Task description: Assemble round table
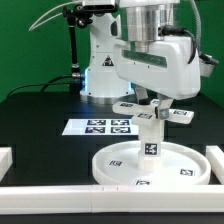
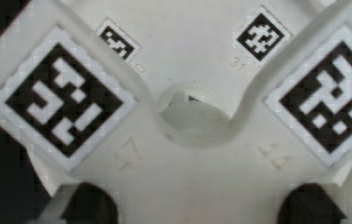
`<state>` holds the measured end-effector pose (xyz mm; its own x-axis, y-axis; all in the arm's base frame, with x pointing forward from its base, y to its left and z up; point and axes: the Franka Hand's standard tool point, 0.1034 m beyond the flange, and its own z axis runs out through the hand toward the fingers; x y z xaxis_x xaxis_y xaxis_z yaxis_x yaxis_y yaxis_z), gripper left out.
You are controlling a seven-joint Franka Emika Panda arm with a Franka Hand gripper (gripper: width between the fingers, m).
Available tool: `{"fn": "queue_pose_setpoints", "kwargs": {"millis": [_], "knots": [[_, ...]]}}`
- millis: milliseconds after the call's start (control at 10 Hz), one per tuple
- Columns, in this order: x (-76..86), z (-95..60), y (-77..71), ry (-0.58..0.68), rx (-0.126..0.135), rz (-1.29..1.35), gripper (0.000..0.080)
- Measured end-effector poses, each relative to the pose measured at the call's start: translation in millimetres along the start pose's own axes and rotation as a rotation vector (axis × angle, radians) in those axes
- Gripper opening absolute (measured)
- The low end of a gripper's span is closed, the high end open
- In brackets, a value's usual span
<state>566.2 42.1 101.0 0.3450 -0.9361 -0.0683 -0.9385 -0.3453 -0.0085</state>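
Assembly status was as follows. The round disc [image 1: 145, 166] lay flat on the black desk [image 1: 40, 112], close to the desk's front edge and just behind the front border rail [image 1: 110, 190]. Its raised rim faced up, and small black-white tags were visible on its surface.

The cylinder leg [image 1: 150, 133] stood upright at the centre of the disc, its lower end touching the disc floor. A tag faced the camera on the leg's side.

The cross-shaped foot [image 1: 152, 110] sat on top of the leg, with tagged arms spreading outward. In the wrist view, two tagged arms of the foot showed, with the disc and its smaller tags visible beyond them. Whether the foot was fully seated on the leg could not be determined.

The hand [image 1: 150, 100] hung directly above the foot, at the end of the white arm [image 1: 150, 55]. In the wrist view, two dark fingertips [image 2: 88, 205] appeared on either side of the near part of the foot. The hand [image 2: 199, 205] stood partly open, with the foot gripped between the fingers.

The marker board [image 1: 100, 127] lay flat on the desk behind the disc, toward the middle of the desk. Short rail sections [image 1: 218, 160] stood at the front corners.
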Motion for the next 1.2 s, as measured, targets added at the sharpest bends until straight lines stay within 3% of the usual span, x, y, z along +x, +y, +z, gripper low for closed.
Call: {"fn": "queue_pose_setpoints", "kwargs": {"millis": [200,500,700,1200], "knots": [[-0.2,0.4,-0.4,-0.009,0.009,0.153,0.0443],[1.0,0.9,-3.4,-0.034,0.056,0.441,0.0443],[-0.9,0.6,-5.4,-0.054,0.065,0.612,0.0443],[-1.5,1.0,-9.9,-0.082,0.141,1.007,0.0445]]}}
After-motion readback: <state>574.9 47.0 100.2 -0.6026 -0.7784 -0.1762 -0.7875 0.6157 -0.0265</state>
